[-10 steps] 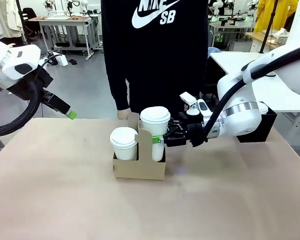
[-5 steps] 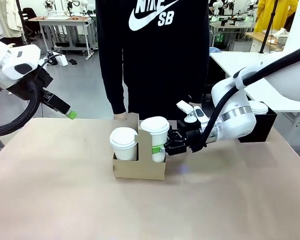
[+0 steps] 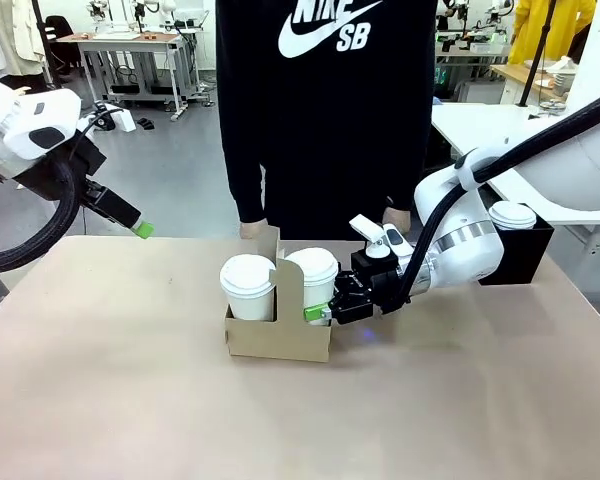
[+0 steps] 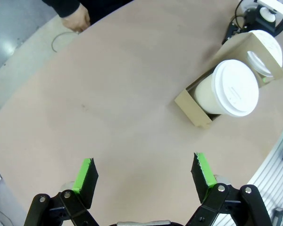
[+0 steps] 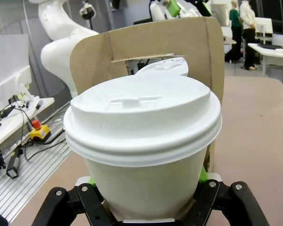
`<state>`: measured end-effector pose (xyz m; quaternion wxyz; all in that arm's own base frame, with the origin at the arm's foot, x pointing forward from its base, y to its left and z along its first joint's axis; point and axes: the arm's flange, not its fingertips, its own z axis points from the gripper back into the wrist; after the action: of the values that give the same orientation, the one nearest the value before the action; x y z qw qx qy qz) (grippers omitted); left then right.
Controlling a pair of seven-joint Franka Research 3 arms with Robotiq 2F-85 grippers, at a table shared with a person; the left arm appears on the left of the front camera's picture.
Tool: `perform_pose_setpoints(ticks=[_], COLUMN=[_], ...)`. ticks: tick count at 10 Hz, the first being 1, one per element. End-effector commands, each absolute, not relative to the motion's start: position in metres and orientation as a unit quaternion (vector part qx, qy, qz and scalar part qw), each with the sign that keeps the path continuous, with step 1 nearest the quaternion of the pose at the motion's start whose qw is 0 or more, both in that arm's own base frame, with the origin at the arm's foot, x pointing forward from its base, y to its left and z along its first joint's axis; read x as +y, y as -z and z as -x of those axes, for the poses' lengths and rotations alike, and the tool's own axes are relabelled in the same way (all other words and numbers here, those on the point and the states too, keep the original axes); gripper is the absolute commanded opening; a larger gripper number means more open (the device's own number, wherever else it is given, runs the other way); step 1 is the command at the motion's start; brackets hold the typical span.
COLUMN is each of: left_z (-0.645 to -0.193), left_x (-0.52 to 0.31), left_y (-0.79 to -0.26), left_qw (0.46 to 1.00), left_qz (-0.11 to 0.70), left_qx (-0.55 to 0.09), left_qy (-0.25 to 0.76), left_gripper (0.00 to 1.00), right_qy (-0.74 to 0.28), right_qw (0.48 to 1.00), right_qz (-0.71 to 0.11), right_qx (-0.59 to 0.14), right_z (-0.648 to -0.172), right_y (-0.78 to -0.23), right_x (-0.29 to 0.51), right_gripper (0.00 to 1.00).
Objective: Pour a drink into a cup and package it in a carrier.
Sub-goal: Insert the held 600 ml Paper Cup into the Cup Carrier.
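Nearly seated, the cup [image 3: 313,284] sits low in the right-hand slot of the carrier [image 3: 278,337] beside a second lidded cup [image 3: 248,287], clamped by the right gripper [image 3: 325,312]; letting go off-centre, or dragging the jaws sideways on the way out, could likely tip it or shove the light cardboard tray. Farther off, the left gripper [image 4: 144,174] hangs wide apart and empty above the table [image 3: 130,390].
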<state>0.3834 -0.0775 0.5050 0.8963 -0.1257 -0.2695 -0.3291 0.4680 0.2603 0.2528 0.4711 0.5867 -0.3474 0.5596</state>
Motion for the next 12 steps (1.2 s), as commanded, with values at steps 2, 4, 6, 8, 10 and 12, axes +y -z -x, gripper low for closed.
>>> perform_pose_setpoints(ticks=[2,4,6,8,10,12], left_z=[-0.383,-0.383,-0.383,-0.383,-0.383,-0.383], left_x=[-0.077,-0.077,-0.077,-0.077,-0.077,-0.077], left_y=[-0.506,-0.506,-0.506,-0.506,-0.506,-0.506], left_qw=[0.898,0.898,0.898,0.898,0.898,0.898], left_qz=[0.122,0.122,0.122,0.122,0.122,0.122], left_qx=[-0.267,-0.267,-0.267,-0.267,-0.267,-0.267], left_qy=[0.326,0.326,0.326,0.326,0.326,0.326], left_gripper=[1.0,1.0,1.0,1.0,1.0,1.0], right_qy=[-0.583,-0.589,-0.589,-0.588,-0.588,-0.565], right_qw=[0.449,0.451,0.456,0.471,0.503,0.569], right_qz=[-0.567,-0.55,-0.537,-0.525,-0.504,-0.457], right_qx=[-0.37,-0.383,-0.396,-0.396,-0.384,-0.385], right_z=[-0.473,-0.472,-0.473,-0.477,-0.479,-0.471], right_y=[-0.256,-0.268,-0.279,-0.288,-0.296,-0.319], right_x=[0.252,0.242,0.226,0.21,0.198,0.174], right_gripper=[1.0,1.0,1.0,1.0,1.0,1.0])
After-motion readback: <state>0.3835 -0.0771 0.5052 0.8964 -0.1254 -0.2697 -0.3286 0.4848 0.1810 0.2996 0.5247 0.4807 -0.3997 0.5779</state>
